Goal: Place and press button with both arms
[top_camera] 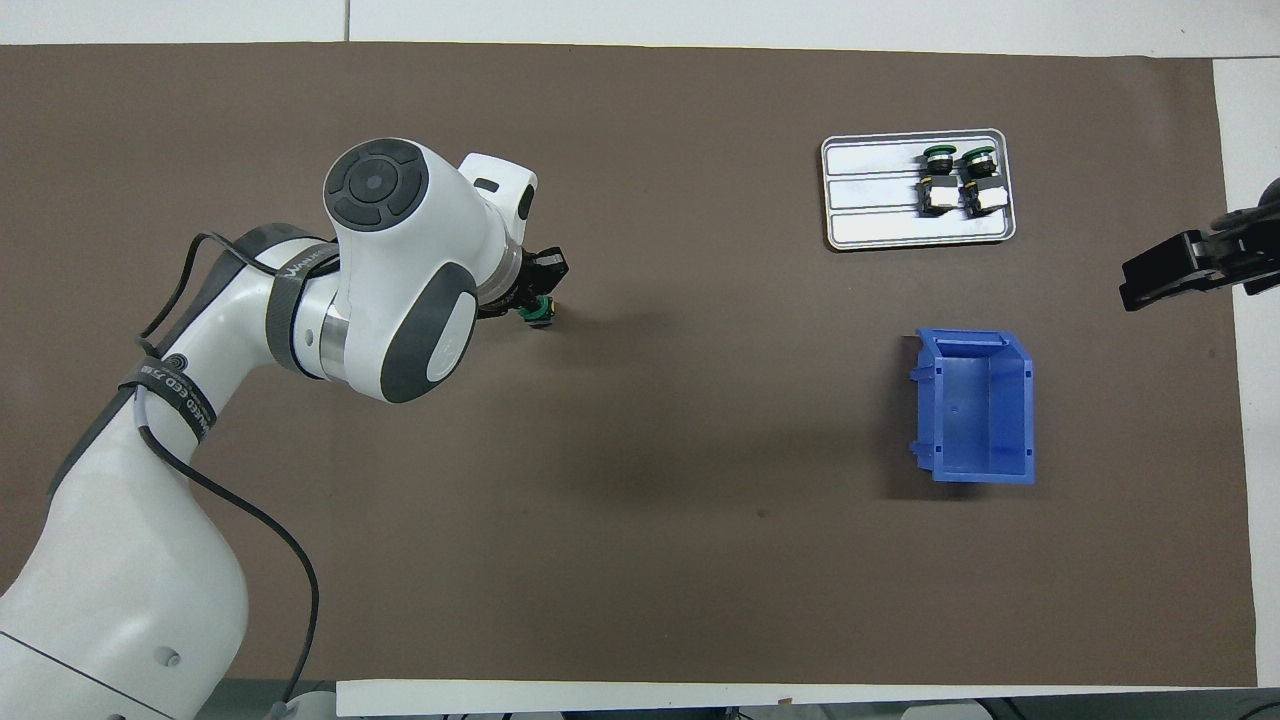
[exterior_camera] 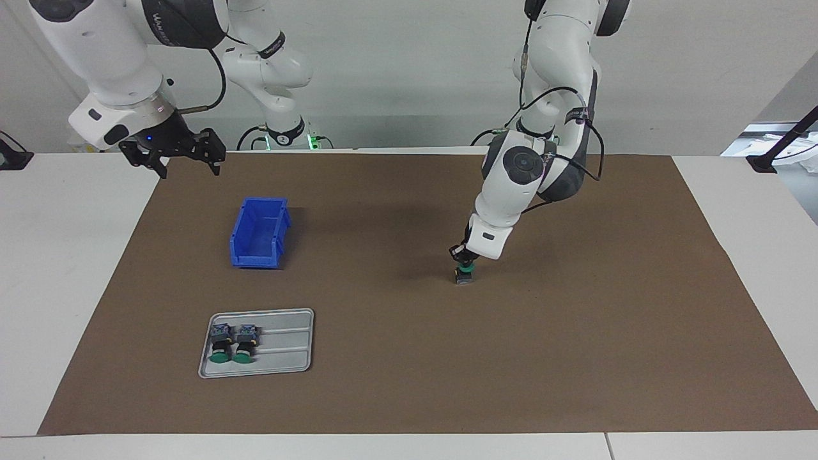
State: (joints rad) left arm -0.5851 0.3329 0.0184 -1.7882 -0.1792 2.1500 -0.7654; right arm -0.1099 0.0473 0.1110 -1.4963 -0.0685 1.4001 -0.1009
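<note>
Facing view. The left gripper (exterior_camera: pixel 464 260) stands on the brown mat (exterior_camera: pixel 575 358), clenched, its fingertips down on the green cap of the button (exterior_camera: pixel 464 273), which stands upright on the mat, well apart from the blue bin (exterior_camera: pixel 259 232), toward the left arm's end of the table. Whether the cap is being pressed in or only gripped cannot be told. The right gripper (exterior_camera: pixel 172 152) waits, fingers spread and empty, raised over the mat's corner on the robots' side of the bin. Two more buttons (exterior_camera: pixel 232 343) lie side by side in the grey tray (exterior_camera: pixel 287 342), farther from the robots than the bin.

Overhead view. The left gripper (top_camera: pixel 530 295) is largely covered by its own wrist; the button (top_camera: pixel 540 313) shows only as a sliver of green at the fingertips. The right gripper (top_camera: pixel 1175 268) hangs near the bin (top_camera: pixel 975 405), just off its corner nearest the tray (top_camera: pixel 870 190). The spare buttons (top_camera: pixel 958 178) sit at one end of the tray.

Progress (a judgement): one button appears placed on the mat and its press may be under way. The bin is empty, and two buttons are untouched.
</note>
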